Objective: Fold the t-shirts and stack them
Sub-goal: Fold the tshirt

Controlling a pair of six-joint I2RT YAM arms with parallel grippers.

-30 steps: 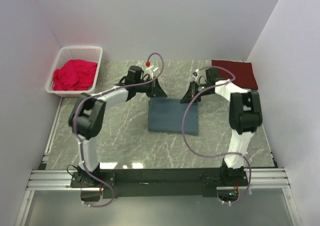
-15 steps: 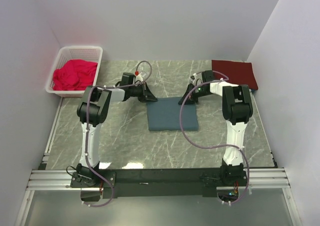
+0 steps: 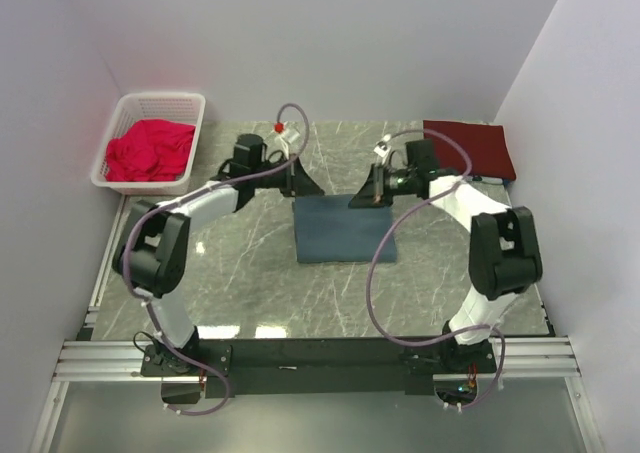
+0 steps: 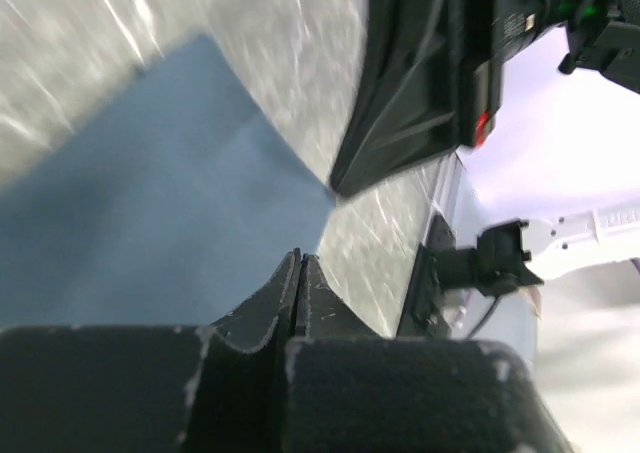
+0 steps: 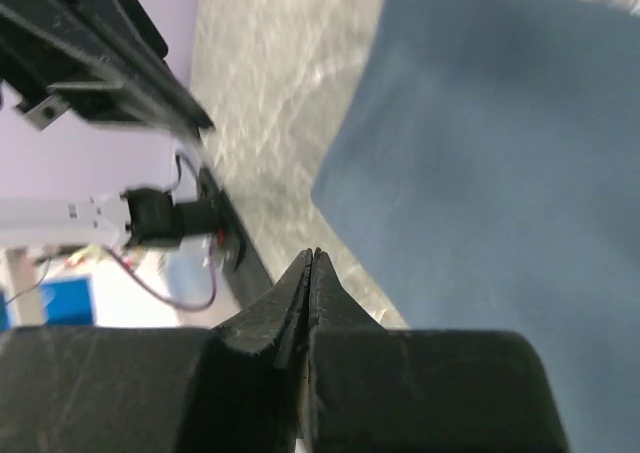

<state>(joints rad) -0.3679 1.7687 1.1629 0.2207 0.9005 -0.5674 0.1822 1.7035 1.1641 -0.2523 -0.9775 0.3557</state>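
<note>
The slate blue-grey t-shirt (image 3: pixel 345 229) lies folded into a flat rectangle in the middle of the table. The dark maroon t-shirt (image 3: pixel 470 146) lies folded at the back right corner. My left gripper (image 3: pixel 311 188) is shut and empty, well above the blue shirt's far left corner. My right gripper (image 3: pixel 361 199) is shut and empty over its far edge. In the left wrist view my shut left gripper (image 4: pixel 298 259) hovers over the blue shirt (image 4: pixel 150 193). In the right wrist view my shut right gripper (image 5: pixel 312 257) hovers beside the blue shirt's (image 5: pixel 500 153) edge.
A white basket (image 3: pixel 190 103) holding crumpled red cloth (image 3: pixel 148 149) stands at the back left. White walls close in the table on three sides. The arm bases and a metal rail (image 3: pixel 320 358) run along the near edge.
Both grippers dipped to the blue shirt's far corners half a second ago and have since lifted off it and drawn closer together. The shirt lies flat, shifted slightly.
</note>
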